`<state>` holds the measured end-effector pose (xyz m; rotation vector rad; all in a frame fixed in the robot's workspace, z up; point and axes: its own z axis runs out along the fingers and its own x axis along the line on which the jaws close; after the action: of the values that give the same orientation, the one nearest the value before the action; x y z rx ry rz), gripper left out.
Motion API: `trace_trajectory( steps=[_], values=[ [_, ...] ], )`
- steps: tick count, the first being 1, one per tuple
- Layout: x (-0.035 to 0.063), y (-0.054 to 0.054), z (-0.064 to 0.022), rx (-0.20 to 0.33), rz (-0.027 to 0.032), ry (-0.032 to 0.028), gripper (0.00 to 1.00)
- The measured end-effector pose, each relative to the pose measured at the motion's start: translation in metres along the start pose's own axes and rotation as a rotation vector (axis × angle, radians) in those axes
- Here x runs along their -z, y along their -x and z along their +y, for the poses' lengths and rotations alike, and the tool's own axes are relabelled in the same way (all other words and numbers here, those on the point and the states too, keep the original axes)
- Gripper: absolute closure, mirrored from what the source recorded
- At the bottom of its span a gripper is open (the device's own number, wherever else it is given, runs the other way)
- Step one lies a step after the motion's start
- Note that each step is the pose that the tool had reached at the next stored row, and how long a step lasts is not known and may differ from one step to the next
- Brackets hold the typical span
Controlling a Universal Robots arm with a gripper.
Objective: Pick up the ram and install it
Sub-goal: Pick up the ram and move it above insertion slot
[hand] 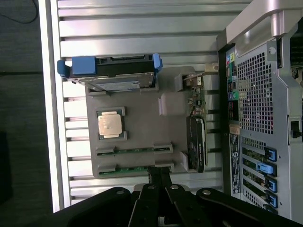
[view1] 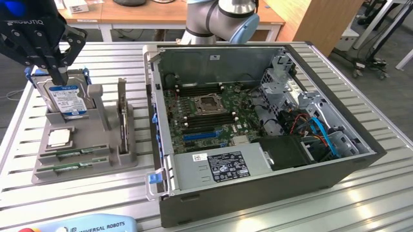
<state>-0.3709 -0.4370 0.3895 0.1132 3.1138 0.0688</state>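
Two ram strips, thin and green, lie in slots at the front of the grey holder: one (view1: 76,153) (hand: 135,150) and one beside it (view1: 69,166) (hand: 124,169). My black gripper (view1: 59,77) (hand: 159,174) hangs above the holder at the exterior view's left, shut, with nothing between its fingers. In the wrist view its joined fingertips (hand: 156,176) lie over the holder's edge, next to the nearer ram strip. The open computer case (view1: 361,159) shows its motherboard (view1: 193,113) with dark memory slots (view1: 205,123) beside the processor socket (view1: 208,104).
The grey holder (view1: 96,166) (hand: 142,118) also carries a blue-labelled hard drive (view1: 65,99) (hand: 113,78), a square silver processor (view1: 59,137) (hand: 111,125) and an upright card (view1: 121,116) (hand: 195,142). The case's power supply (view1: 219,166), drive cage (view1: 284,84) and cables (view1: 316,130) crowd its interior.
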Motion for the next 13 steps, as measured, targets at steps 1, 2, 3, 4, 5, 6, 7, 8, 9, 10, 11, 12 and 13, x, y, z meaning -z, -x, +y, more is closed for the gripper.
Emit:
trace_trajectory(
  steps=[1,2,3,4,5,6,7,8,9,10,11,12,13],
  values=[
    [0.0000,0.0000,0.0000,0.002,0.0000,0.0000,0.90],
    [0.0000,0.0000,0.0000,0.006,0.0003,0.0001,0.90],
    [0.0000,0.0000,0.0000,0.012,0.0006,0.0002,0.90],
    [0.0000,-0.0001,0.0000,0.021,0.0009,0.0005,0.90],
    [0.0000,-0.0001,0.0000,0.031,0.0014,0.0007,0.90],
    [0.0000,0.0000,0.0000,0.042,0.0019,0.0010,0.90],
    [0.0000,0.0000,0.0000,0.056,0.0025,0.0013,0.90],
    [0.0000,0.0000,0.0000,0.070,0.0031,0.0017,0.90],
    [0.0000,0.0000,0.0000,0.085,0.0038,0.0020,0.90],
    [0.0000,0.0000,0.0000,0.099,0.0045,0.0024,0.90],
    [0.0000,0.0000,0.0000,0.114,0.0051,0.0027,0.90],
    [0.0000,0.0000,0.0000,0.128,0.0058,0.0030,0.90],
    [0.0000,0.0000,0.0000,0.141,0.0064,0.0033,0.90]
  ],
)
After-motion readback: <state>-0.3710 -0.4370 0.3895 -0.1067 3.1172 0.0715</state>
